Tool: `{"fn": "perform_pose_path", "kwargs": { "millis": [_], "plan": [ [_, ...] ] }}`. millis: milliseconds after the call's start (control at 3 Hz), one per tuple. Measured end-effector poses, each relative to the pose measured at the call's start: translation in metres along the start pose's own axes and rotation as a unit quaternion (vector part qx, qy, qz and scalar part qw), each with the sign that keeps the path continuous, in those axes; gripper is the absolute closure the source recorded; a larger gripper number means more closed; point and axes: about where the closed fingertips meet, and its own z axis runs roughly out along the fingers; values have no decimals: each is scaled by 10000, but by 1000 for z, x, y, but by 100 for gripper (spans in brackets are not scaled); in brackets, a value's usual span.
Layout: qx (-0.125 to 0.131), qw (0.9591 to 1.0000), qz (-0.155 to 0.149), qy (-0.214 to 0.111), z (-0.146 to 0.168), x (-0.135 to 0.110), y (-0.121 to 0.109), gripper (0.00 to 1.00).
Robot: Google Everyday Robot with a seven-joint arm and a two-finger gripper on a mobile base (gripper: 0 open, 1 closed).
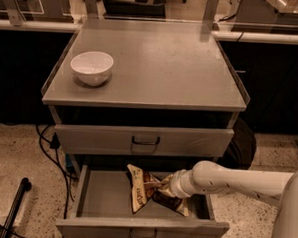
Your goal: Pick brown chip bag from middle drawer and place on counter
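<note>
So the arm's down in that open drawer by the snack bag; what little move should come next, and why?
Probably a short lift straight up, if it has hold. The gripper is against the brown chip bag, which lies inside the middle drawer. The counter, where the bag belongs, sits higher, above a shut upper drawer.

Matte grey bench, white bowl on its left. Near drawer grey, its handle dark. Bag shiny dark brown with cream ends and dark lettering. White arm; its gripper sits at the bag in the drawer. Floor speckled beige.
</note>
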Motion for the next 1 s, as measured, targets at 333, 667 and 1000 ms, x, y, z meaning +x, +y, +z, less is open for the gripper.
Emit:
{"fn": "perform_pose_path", "kwargs": {
  "millis": [333,667,1000],
  "plan": [
    [-121,9998,-131,51,-5,-2,1,100],
    [-307,9991,-288,93,-23,-8,1,100],
    [-498,9978,-423,145,-44,-17,6,100]
  ]
}}
